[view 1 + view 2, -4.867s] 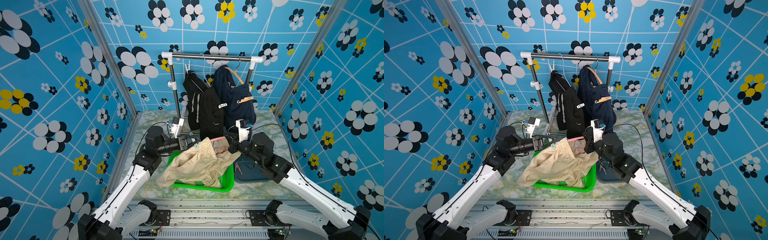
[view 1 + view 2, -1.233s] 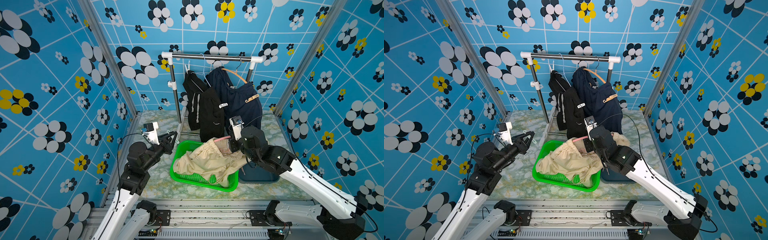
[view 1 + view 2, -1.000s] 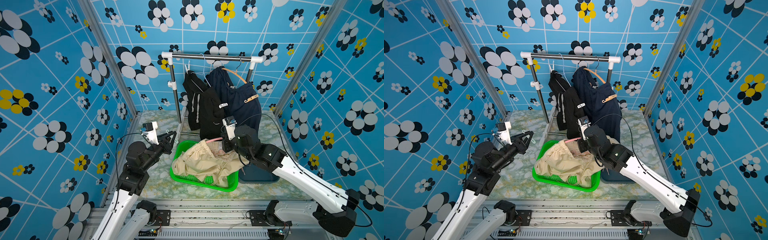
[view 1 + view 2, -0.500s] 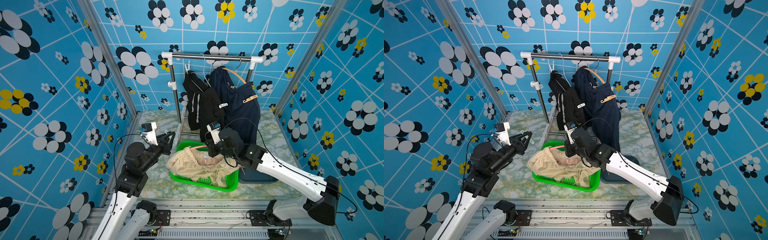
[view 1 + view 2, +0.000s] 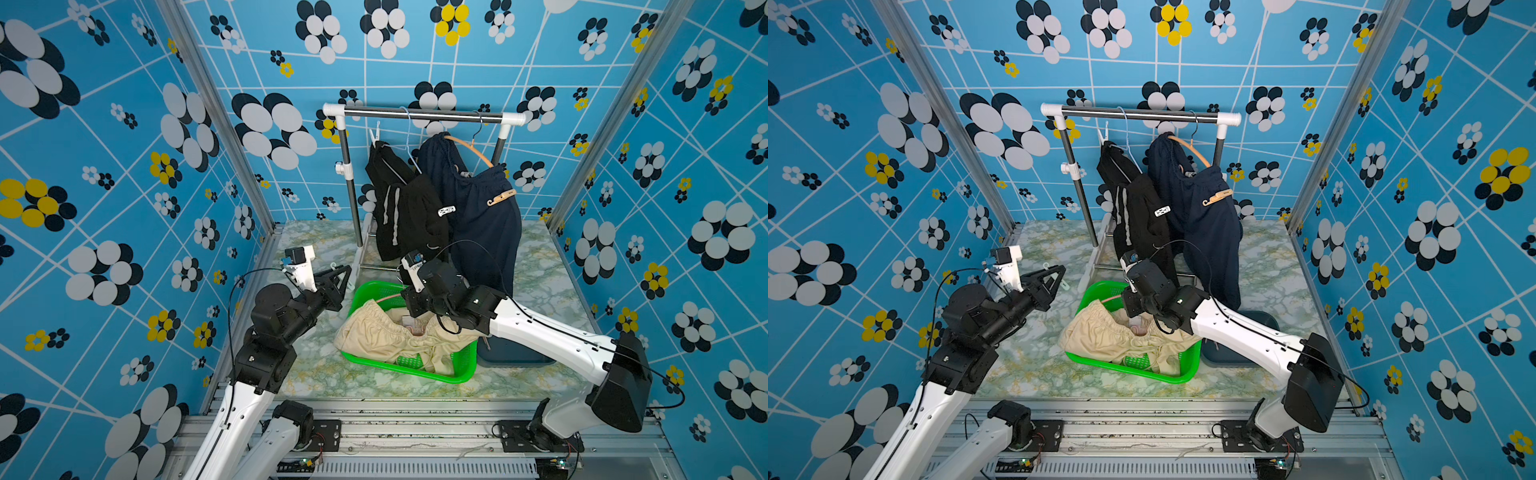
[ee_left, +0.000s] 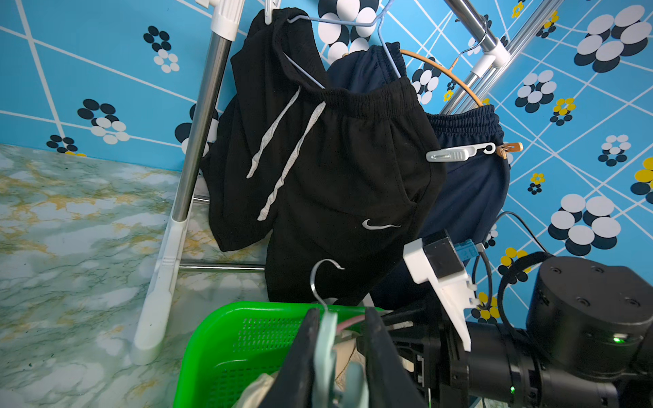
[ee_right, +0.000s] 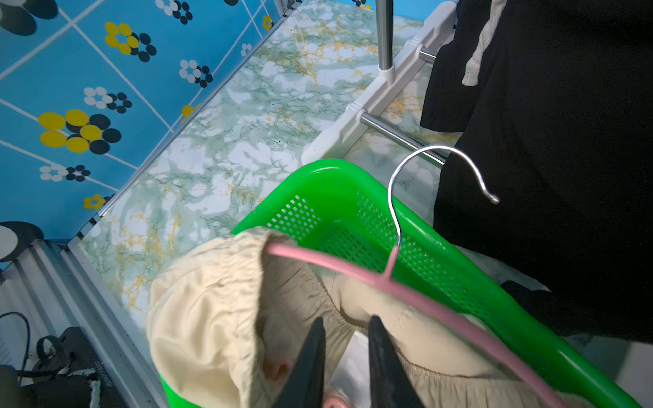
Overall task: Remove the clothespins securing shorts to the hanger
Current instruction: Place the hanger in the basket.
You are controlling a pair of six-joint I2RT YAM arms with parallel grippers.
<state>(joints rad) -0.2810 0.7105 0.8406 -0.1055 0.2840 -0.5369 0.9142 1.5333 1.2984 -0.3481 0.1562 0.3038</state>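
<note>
Right tool (image 7: 347, 319) had swung across over green basket (image 5: 457, 376), jaws now narrowly parted above beige shorts (image 5: 374, 332) | left tool (image 6: 341, 311) clamped mint clothespin (image 6: 328, 339) beside basket | risk: pink hanger (image 7: 318, 259) threaded through waistband, lifting could drag shorts out

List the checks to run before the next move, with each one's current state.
1. Grip: left gripper shut on mint clothespin: ok.
2. Free arm: right gripper jaws slightly apart, nothing between: ok.
3. Drop: beige shorts lie in green basket with pink hanger: ok.
4. Clips left on beige shorts: cannot tell.
5. Freed: black shorts, not ok, white clothespin on them.
6. Freed: navy shorts, not ok, tan clothespin on them.
</note>
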